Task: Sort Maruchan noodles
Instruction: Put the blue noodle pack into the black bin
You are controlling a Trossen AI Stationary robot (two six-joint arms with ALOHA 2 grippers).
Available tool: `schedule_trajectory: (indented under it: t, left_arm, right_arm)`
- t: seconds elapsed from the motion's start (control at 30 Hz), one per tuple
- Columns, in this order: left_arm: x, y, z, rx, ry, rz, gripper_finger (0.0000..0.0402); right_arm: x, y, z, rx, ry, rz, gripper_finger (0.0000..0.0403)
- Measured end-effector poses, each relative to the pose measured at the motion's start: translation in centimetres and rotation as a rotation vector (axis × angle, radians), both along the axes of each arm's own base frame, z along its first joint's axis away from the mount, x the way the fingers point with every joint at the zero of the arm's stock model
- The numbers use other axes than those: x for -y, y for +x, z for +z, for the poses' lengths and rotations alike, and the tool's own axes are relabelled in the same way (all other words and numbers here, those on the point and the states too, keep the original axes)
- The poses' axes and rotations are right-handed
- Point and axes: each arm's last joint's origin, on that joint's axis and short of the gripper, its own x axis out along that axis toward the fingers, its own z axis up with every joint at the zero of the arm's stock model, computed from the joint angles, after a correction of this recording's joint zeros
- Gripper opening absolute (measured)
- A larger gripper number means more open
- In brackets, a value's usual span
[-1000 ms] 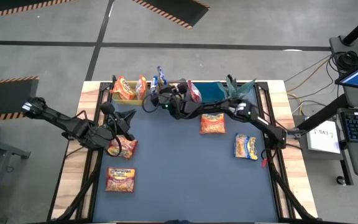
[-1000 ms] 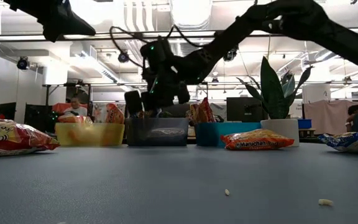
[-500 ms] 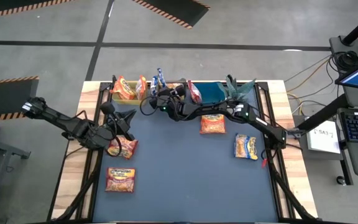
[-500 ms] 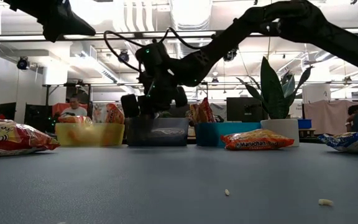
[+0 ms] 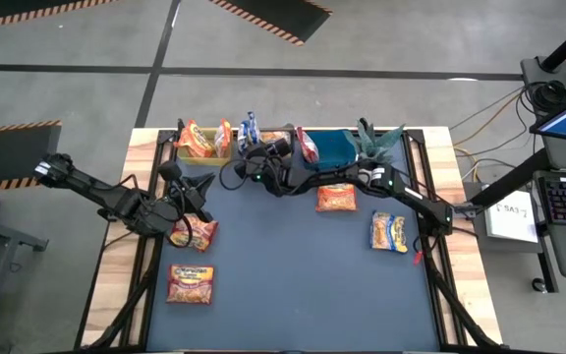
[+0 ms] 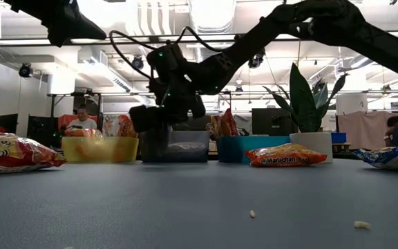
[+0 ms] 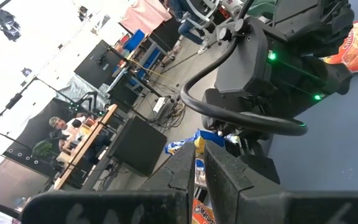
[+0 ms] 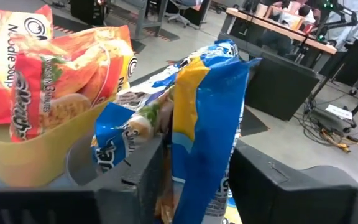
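Plainly light, crinkly and slippery over brittle noodles, so best pinched flat near an edge — left gripper [image 5: 197,193] hovering over an orange packet [image 5: 198,233], fingers [image 7: 225,180] nearly closed on nothing; right gripper [image 5: 251,157] opening around a yellow-and-blue packet [image 8: 204,130] over the grey bin [image 8: 82,163].

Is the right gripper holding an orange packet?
No, the right gripper has a yellow-and-blue packet between its opening fingers.
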Motion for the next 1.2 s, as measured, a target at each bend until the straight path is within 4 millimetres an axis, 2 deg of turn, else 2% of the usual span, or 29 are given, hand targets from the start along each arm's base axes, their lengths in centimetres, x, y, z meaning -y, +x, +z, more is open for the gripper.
schedule_trajectory:
  t: [0.27, 0.5, 0.63, 0.77, 1.03, 1.2]
  left_arm:
    - [0.0, 0.0, 0.0, 0.002, -0.002, 0.000, 0.0017]
    - [0.0, 0.0, 0.0, 0.002, -0.003, 0.000, 0.0017]
    - [0.0, 0.0, 0.0, 0.002, -0.002, 0.000, 0.0017]
    - [0.0, 0.0, 0.0, 0.002, -0.003, 0.000, 0.0017]
    - [0.0, 0.0, 0.0, 0.003, -0.003, 0.000, 0.0017]
    - [0.0, 0.0, 0.0, 0.003, -0.003, 0.000, 0.0017]
  right_arm:
    - [-1.9, 0.2, 1.2, -0.071, -0.034, 0.046, 0.0197]
    - [-3.2, 0.0, 3.5, -0.105, -0.062, 0.071, 0.0194]
    - [-3.2, -0.3, 5.3, -0.079, -0.075, 0.072, 0.0173]
    - [-2.0, -0.7, 6.3, -0.057, -0.065, 0.089, 0.0140]
    - [1.6, -1.9, 4.7, -0.055, 0.092, 0.085, 0.0049]
    - [2.7, -2.6, 3.6, -0.077, 0.135, 0.040, 0.0012]
